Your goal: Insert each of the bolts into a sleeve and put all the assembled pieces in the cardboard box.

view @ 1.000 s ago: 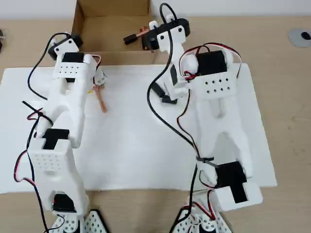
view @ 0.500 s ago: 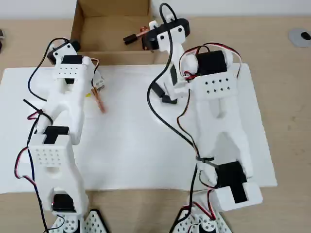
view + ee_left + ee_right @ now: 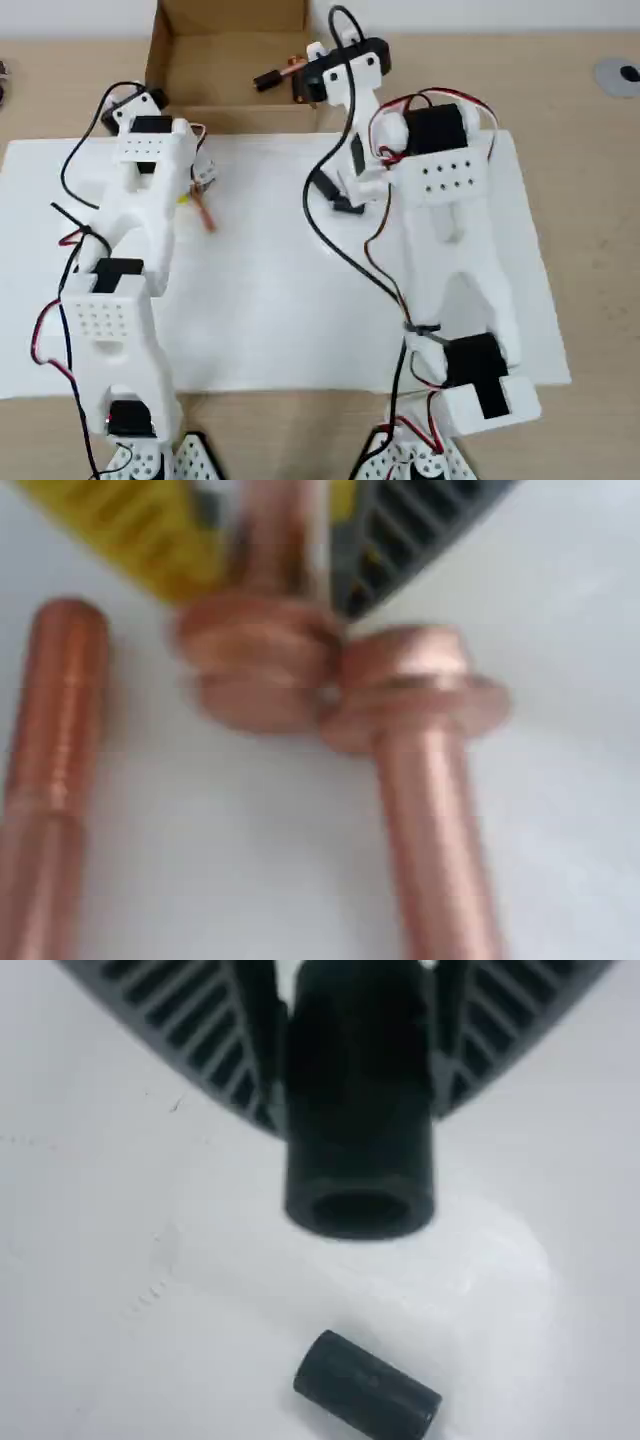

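The left gripper [image 3: 275, 540] had its fingers shut tight on a copper bolt [image 3: 262, 660]. The bolt's round head stuck out just past the fingertips. A second bolt [image 3: 430, 780] lay on the white sheet [image 3: 250, 880] with its head touching the held one's head. A third bolt [image 3: 50, 770] lay just beside the yellow finger [image 3: 130, 525]. The right gripper [image 3: 360, 1040] had its fingers squeezed on a black sleeve [image 3: 360, 1150], with the open end poking out past the tips. A loose sleeve [image 3: 367, 1385] lay near, out in front of them. One finished piece [image 3: 275, 76] sat in the cardboard box [image 3: 158, 60]. I think lifting the held bolt could bump the touching one and make it roll away. If the bolt went in crooked, it could jam at the sleeve's mouth or slip from the fingers.
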{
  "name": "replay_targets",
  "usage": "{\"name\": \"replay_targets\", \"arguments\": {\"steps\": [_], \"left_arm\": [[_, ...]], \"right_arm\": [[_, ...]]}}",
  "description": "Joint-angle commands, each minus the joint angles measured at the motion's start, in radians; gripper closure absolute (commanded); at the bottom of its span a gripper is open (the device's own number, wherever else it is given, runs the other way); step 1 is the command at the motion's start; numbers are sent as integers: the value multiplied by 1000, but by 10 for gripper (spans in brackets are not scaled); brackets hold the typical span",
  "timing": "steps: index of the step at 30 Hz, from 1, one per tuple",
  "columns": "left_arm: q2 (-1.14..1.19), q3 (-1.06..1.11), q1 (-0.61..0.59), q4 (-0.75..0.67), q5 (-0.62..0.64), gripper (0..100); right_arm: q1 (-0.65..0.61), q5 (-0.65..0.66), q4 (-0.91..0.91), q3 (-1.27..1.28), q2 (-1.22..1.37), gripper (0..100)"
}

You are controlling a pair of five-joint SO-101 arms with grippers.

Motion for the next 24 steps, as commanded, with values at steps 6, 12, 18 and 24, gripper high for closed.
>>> {"name": "replay_targets", "arguments": {"steps": [6,12,18,24], "left_arm": [[-15,-23,3,8,-5,985],[-148,-34,3,80,-25,985],[-418,-34,3,157,-98,984],[-684,-23,-3,244,-170,984]], "right_arm": [[12,8,3,-7,-58,965],[10,8,3,-8,-58,965],[7,8,35,-104,-59,966],[-16,8,100,-295,-59,966]]}}
